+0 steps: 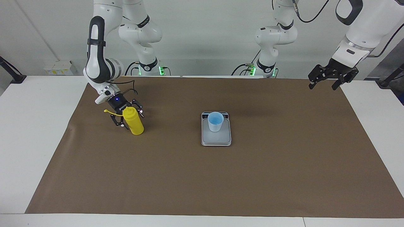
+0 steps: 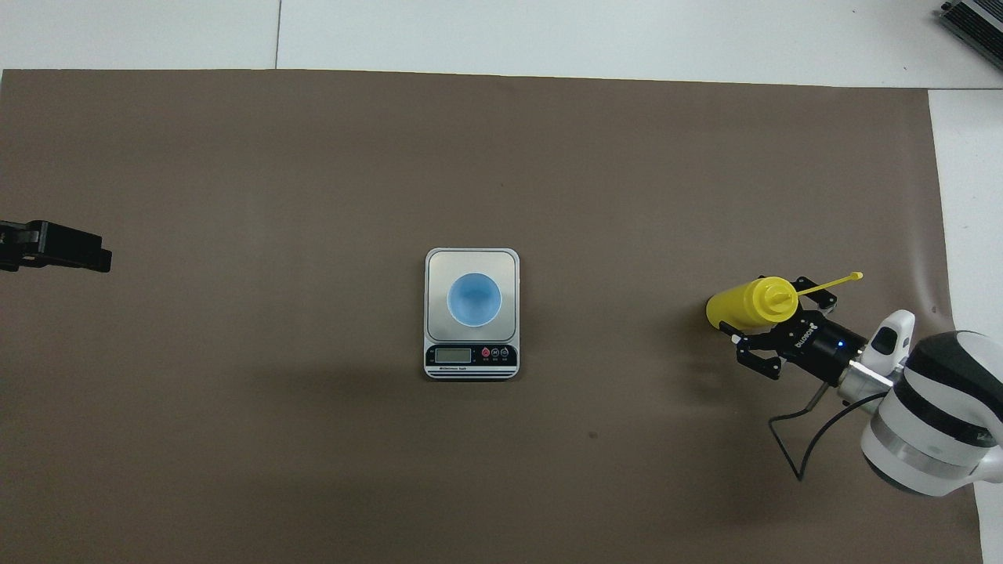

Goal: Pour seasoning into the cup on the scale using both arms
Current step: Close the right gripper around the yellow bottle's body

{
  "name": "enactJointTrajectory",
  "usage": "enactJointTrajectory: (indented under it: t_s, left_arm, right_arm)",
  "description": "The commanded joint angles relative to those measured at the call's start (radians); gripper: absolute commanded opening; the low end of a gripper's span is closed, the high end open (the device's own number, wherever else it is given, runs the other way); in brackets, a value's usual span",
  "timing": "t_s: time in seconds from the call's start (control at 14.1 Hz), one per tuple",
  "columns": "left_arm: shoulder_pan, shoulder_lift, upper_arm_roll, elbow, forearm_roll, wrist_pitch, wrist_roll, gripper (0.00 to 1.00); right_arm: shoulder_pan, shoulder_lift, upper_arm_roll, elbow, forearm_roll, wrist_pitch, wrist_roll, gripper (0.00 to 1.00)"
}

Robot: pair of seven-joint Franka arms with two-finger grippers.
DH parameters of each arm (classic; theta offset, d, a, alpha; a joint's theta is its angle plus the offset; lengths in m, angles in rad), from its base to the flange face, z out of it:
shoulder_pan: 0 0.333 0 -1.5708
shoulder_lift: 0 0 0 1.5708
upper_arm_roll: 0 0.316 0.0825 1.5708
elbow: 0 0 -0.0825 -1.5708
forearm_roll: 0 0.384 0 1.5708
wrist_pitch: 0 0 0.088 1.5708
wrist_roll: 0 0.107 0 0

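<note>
We find the right gripper (image 1: pixel 126 117) with fingers spread around the upright yellow squeeze bottle (image 1: pixel 133 124), not visibly clamped; it should close squarely mid-body before lifting toward the blue cup (image 1: pixel 215 121) on the scale (image 1: pixel 216 138), while the left gripper (image 1: pixel 332 76), fingers apart, waits aloft over the mat's edge.

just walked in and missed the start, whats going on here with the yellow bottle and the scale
The right arm's tool is at the yellow squeeze bottle, its fingers on either side of the bottle, which stands upright on the brown mat toward the right arm's end of the table. A pale blue cup sits on the kitchen scale in the middle. The left arm's tool waits raised over the mat's edge at its own end. Nothing is being poured yet.
</note>
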Motion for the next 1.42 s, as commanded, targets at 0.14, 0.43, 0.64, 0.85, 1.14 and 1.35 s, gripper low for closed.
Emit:
enactJointTrajectory:
  t_s: [0.14, 0.43, 0.64, 0.85, 1.14, 1.35]
  left_arm:
    - [0.015, -0.004, -0.008, 0.000, -0.013, -0.010, 0.013, 1.00]
    - [-0.002, -0.003, -0.008, 0.000, -0.013, -0.009, 0.013, 1.00]
    - [-0.025, -0.003, -0.007, 0.001, -0.010, -0.007, 0.013, 1.00]
    - [-0.060, 0.003, 0.012, 0.026, 0.028, -0.027, 0.019, 1.00]
    - [-0.046, 0.012, 0.002, 0.047, 0.072, -0.044, 0.021, 1.00]
    - [-0.008, 0.012, -0.019, 0.047, 0.072, -0.042, 0.022, 1.00]
  right_arm:
    - [0.001, 0.020, 0.002, 0.030, 0.040, -0.016, -0.034, 0.85]
    - [-0.004, 0.017, 0.000, 0.030, 0.038, -0.028, -0.034, 0.27]
    - [-0.004, 0.014, 0.000, 0.030, 0.035, -0.028, -0.035, 0.06]
    - [0.002, 0.008, 0.000, 0.041, 0.034, -0.022, -0.026, 0.01]
    - [0.005, 0.002, 0.005, 0.062, 0.022, -0.016, -0.023, 0.00]
    - [0.005, -0.001, 0.007, 0.101, -0.046, -0.011, 0.010, 0.00]
